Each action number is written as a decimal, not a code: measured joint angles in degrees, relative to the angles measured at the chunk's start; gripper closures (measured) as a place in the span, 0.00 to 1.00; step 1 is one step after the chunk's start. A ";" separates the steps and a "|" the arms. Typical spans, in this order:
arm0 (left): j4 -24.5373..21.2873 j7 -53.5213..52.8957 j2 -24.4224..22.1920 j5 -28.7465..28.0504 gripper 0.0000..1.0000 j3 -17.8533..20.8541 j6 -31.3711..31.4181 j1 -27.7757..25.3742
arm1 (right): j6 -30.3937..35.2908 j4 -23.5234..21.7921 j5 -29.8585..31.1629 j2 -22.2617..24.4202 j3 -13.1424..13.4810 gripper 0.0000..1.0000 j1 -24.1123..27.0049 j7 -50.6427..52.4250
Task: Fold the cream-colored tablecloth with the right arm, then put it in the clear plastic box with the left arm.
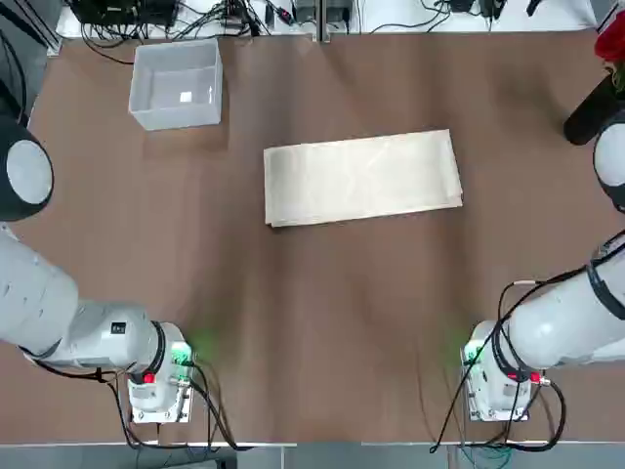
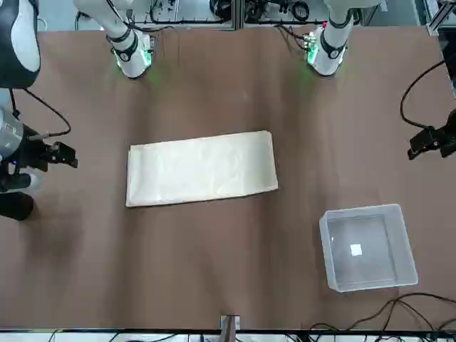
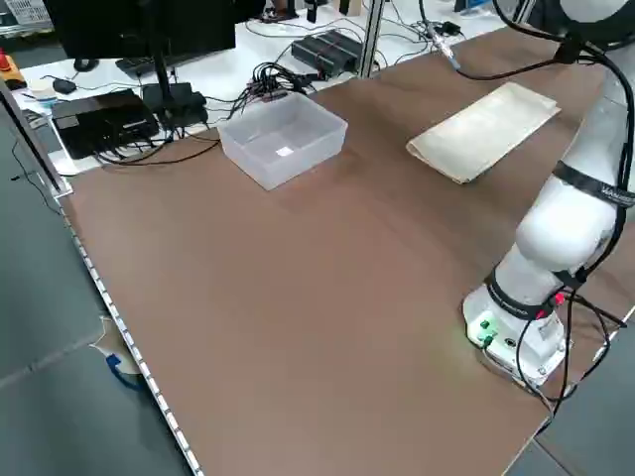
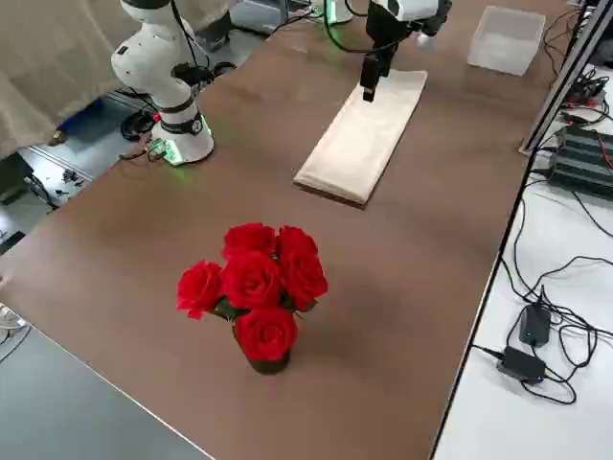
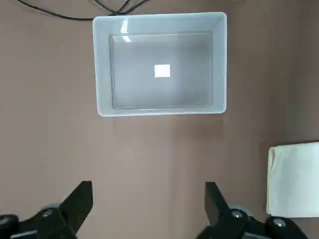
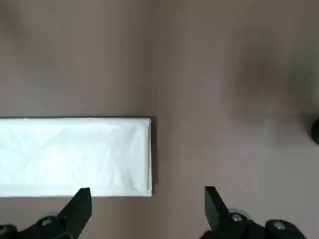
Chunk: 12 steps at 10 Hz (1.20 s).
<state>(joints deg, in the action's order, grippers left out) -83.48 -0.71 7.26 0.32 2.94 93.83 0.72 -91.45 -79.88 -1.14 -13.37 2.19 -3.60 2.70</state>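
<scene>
We saw both grippers' fingers spread, holding nothing. The cream-colored tablecloth (image 1: 362, 178) lay apparently already doubled; a thin-edge pinch could slip, or it could overhang the clear plastic box (image 1: 177, 83).

Plain cream tablecloth (image 1: 361, 178), translucent whitish box (image 1: 177, 84), brown table (image 1: 312, 332)

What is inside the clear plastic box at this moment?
Only a small white square, probably a label, shows at the bottom of the clear plastic box. The cream-colored tablecloth lies outside it on the table. Nothing covers the inside.
</scene>
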 joint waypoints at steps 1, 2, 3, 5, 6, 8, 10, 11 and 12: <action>0.01 0.00 0.00 0.00 0.01 -0.03 0.00 0.01 | -0.45 0.07 0.00 0.08 0.00 0.00 0.00 0.00; 0.01 0.00 0.00 0.00 0.01 -0.10 0.00 0.04 | -0.75 0.11 0.00 0.44 0.04 0.00 0.00 0.00; 0.01 0.00 0.00 0.00 0.01 -0.12 0.00 0.06 | -0.87 0.11 0.00 0.87 0.20 0.00 0.01 0.00; 0.01 0.00 0.00 0.00 0.01 -0.12 0.00 0.06 | -0.95 -1.35 -0.88 1.09 0.55 0.00 0.34 -0.01; 0.00 0.00 0.00 0.00 0.01 -0.13 0.00 0.07 | -1.21 -3.81 -3.46 1.02 0.62 0.00 0.89 -0.01; 0.01 0.00 0.00 0.00 0.01 -0.14 0.00 0.07 | -6.38 -13.65 -9.00 1.48 0.82 0.00 1.79 0.10; 0.01 0.00 0.00 0.00 0.01 -0.14 0.00 0.07 | -19.22 -28.87 -10.57 3.52 0.64 0.00 1.63 4.15; 0.01 0.00 0.00 0.00 0.01 -0.14 0.00 0.06 | -24.96 -35.49 -13.31 4.12 0.67 0.00 1.62 8.39; 0.01 0.00 0.00 0.00 0.01 -0.13 0.00 0.06 | -29.72 -40.91 -16.45 4.30 0.75 0.00 1.64 13.55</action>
<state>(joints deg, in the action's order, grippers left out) -83.47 -0.71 7.26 0.32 2.80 93.83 0.78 -121.17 -120.79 -17.59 -9.06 2.94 -1.96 16.24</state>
